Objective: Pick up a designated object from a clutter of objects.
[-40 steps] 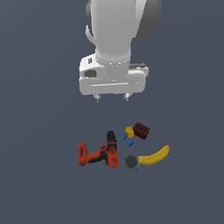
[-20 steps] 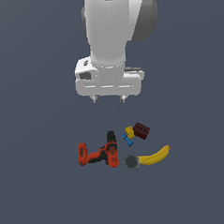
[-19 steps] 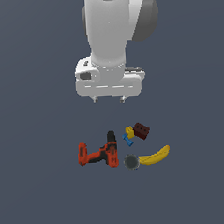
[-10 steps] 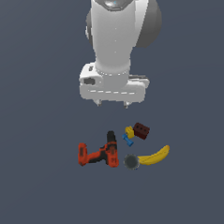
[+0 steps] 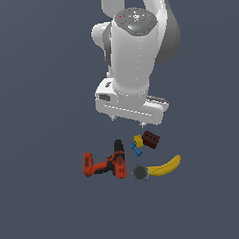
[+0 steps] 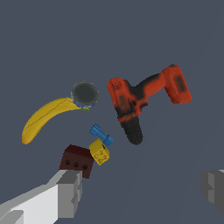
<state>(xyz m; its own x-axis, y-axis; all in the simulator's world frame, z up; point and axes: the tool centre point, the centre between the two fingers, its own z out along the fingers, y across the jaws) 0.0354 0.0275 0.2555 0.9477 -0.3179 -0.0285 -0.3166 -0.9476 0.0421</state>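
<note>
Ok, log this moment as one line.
gripper open, above clutter | banana untouched, beside grey round object | drill lying flat

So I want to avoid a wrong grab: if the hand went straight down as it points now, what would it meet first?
Probably the dark red-brown block or the yellow-and-blue toy piece beside it, not the banana. The open hand hangs above them; depth is unclear.

The exterior view looks down from high and far off, facing the arm. The wrist view looks down from much nearer. Both share the power drill (image 5: 107, 165) (image 6: 142, 100) and banana (image 5: 164, 167) (image 6: 46, 117).
</note>
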